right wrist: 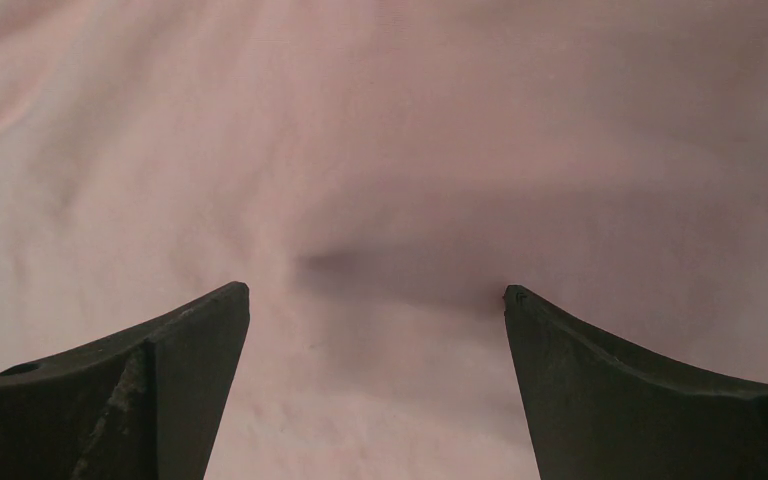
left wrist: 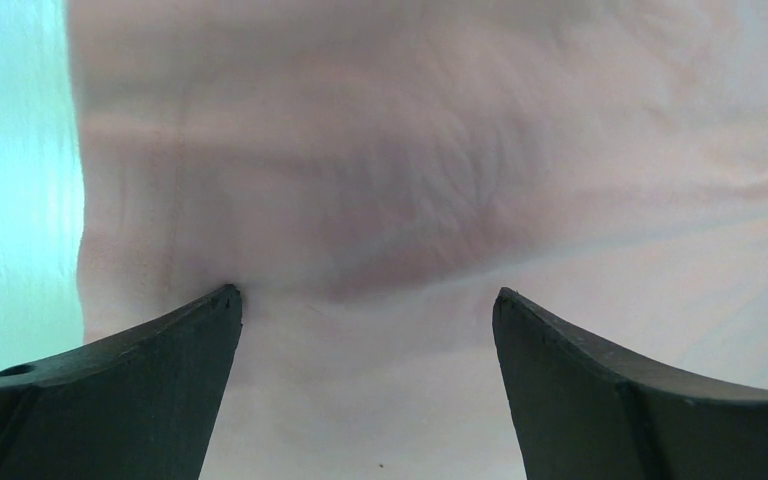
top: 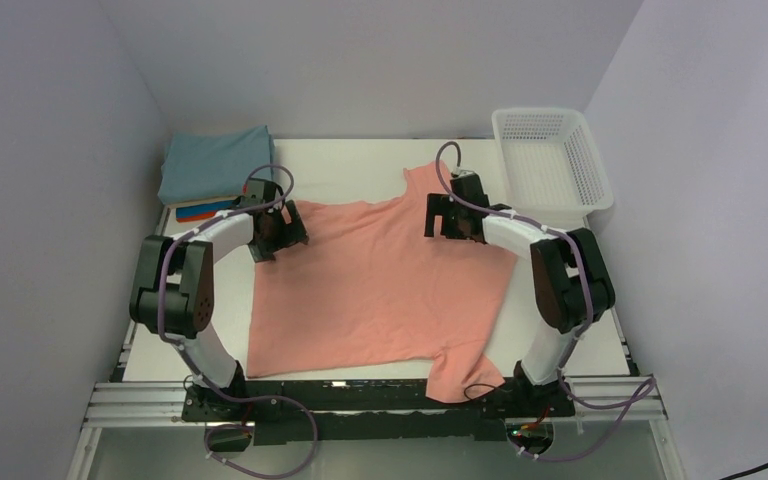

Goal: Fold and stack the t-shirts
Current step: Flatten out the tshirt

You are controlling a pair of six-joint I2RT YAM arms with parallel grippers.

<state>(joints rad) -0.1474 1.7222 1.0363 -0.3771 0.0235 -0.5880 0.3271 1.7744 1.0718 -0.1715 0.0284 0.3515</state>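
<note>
A salmon-pink t-shirt (top: 380, 285) lies spread flat on the white table, one sleeve pointing to the far edge and one hanging over the near edge. My left gripper (top: 282, 228) is open and pressed down on the shirt's far left edge; its view shows pink cloth (left wrist: 410, 200) between the spread fingers (left wrist: 160, 370). My right gripper (top: 448, 218) is open and down on the shirt's far right part, with pink cloth (right wrist: 380, 180) between its fingers (right wrist: 620, 390). A stack of folded t-shirts, teal (top: 215, 165) on top with blue and orange-red edges (top: 200, 211) below, sits at the far left.
A white plastic mesh basket (top: 552, 165) stands at the far right corner. White walls close in the table on the left, far and right sides. The black rail with the arm bases (top: 360, 395) runs along the near edge.
</note>
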